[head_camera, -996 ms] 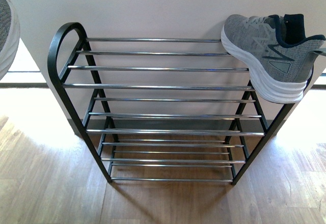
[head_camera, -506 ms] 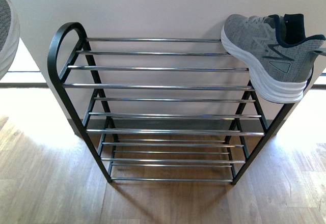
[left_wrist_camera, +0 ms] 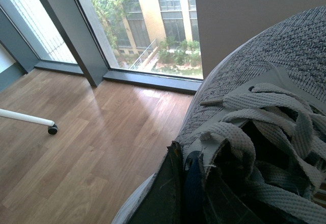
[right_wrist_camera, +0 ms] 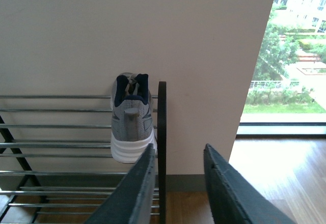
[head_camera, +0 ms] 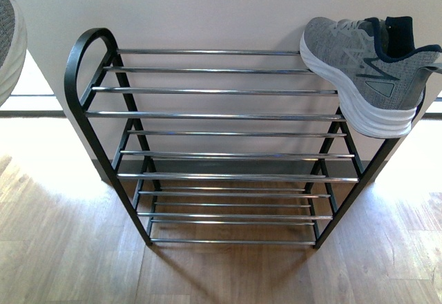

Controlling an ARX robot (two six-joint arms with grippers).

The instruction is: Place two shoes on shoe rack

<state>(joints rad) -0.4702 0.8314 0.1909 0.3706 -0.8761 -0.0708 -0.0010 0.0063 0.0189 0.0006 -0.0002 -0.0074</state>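
First shoe (head_camera: 366, 69) on top tier of rack (head_camera: 207, 115), right end. Right pincer (right_wrist_camera: 175, 180) spread, empty. Left pincer (left_wrist_camera: 178, 193) pinches second shoe (left_wrist_camera: 265, 81), left of rack; advise lowering it flat across several bars alongside.

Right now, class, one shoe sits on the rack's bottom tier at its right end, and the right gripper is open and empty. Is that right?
Not quite. The shoe sits on the top tier of the rack, not the bottom, as the front view shows. It is at the right end, and the right gripper is open and empty.
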